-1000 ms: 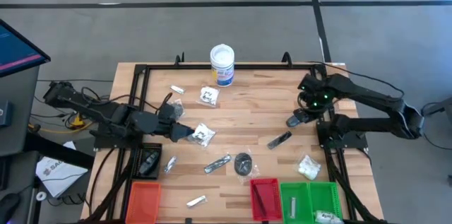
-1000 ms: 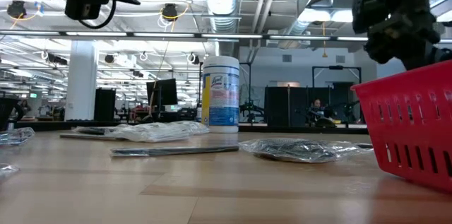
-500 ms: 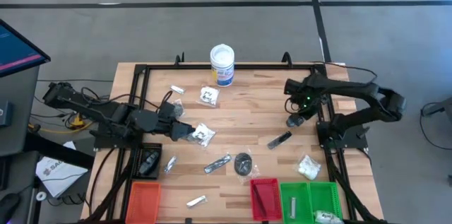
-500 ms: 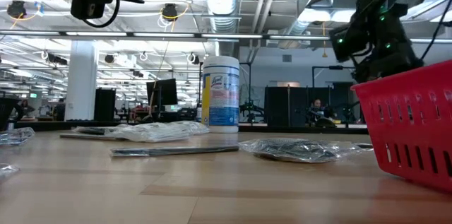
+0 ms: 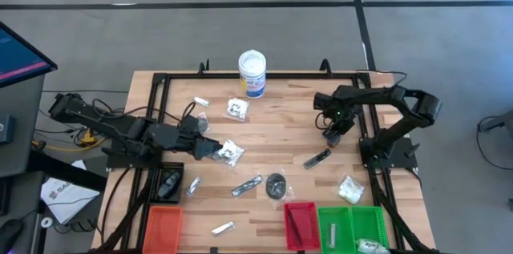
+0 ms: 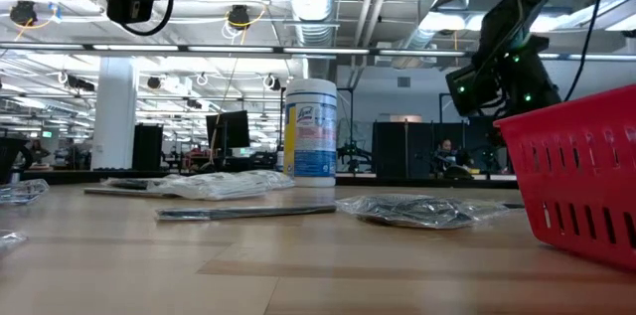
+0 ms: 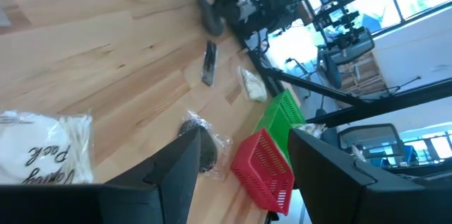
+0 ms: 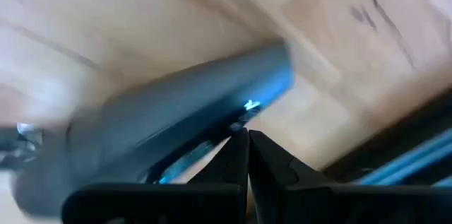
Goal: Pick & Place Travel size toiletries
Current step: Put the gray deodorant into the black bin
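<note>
Toiletries lie scattered across the wooden bench (image 5: 280,118), which carries a white tub with a blue label (image 5: 252,73) at its 12 o'clock edge. The left hand (image 5: 218,152) reaches in from 9 o'clock with its fingers spread, high above a clear packet with white contents (image 5: 231,153) that rests on the bench left of centre. The right hand (image 5: 331,133) hangs over the bench at about 2 o'clock, its fingers closed together and holding nothing, just above a slim black stick (image 5: 317,159) that lies toward 4 o'clock. Near the middle of the 6 o'clock side lie a dark round disc (image 5: 276,184) in clear wrap and, just left of it, a silvery tube (image 5: 246,186). Another clear packet (image 5: 236,109) sits below the tub, a small white sachet (image 5: 201,102) farther left, and a puffy white packet (image 5: 349,189) at 4 o'clock. Along the 6 o'clock edge stand an orange tray (image 5: 163,226), a red tray (image 5: 300,223) holding a dark stick, and a green tray (image 5: 353,226) with a white item in it.
</note>
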Controlling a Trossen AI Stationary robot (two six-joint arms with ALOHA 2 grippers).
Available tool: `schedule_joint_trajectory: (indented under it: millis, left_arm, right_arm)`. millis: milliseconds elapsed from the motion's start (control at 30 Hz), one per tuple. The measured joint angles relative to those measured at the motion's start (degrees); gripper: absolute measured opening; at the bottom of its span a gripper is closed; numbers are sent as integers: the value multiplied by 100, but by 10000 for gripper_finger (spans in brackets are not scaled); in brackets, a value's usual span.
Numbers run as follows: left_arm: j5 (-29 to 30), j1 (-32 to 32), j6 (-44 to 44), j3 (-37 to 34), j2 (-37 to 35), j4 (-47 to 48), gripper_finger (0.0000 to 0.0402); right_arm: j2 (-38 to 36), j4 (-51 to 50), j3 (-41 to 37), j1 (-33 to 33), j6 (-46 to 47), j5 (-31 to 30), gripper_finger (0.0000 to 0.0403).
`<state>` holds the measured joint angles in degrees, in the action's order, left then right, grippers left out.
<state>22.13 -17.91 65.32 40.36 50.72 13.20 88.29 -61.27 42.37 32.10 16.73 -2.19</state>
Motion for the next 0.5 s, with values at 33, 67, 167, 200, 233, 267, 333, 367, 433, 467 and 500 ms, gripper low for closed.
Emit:
schedule_joint_trajectory:
  millis: [33, 67, 167, 200, 233, 267, 333, 367, 433, 467, 500]
  left_arm:
    - [2, 0, -2, 0, 0, -9, 209]
    - [9, 0, -4, 0, 0, -9, 209]
    - [48, 0, -7, 0, 0, -18, 209]
    - [50, -2, -7, 0, 0, -18, 209]
    - [50, 0, -7, 0, 0, -25, 209]
    - [50, 0, -7, 0, 0, -39, 209]
    - [52, 0, -6, 0, 0, -53, 209]
    - [52, 0, -4, 0, 0, -53, 209]
    - [55, 0, -4, 0, 0, -57, 209]
    - [55, 0, -4, 0, 0, -57, 209]
    - [56, 0, -4, -2, 0, -57, 209]
  right_arm:
    - [40, 117, -2, -4, -24, 0, 0]
    - [81, 234, 2, -14, -44, 3, 0]
    - [160, 484, 27, -127, -204, 41, 0]
    - [170, 511, 69, -185, -222, 45, 0]
    - [173, 547, 112, -247, -236, 50, 0]
    - [168, 551, 169, -315, -238, 48, 0]
    - [107, 603, 296, -465, -325, 50, 0]
    - [74, 634, 371, -550, -375, 50, 0]
    - [46, 660, 557, -725, -460, 67, 0]
    - [46, 660, 650, -817, -510, 86, 0]
    - [46, 643, 752, -917, -547, 105, 0]
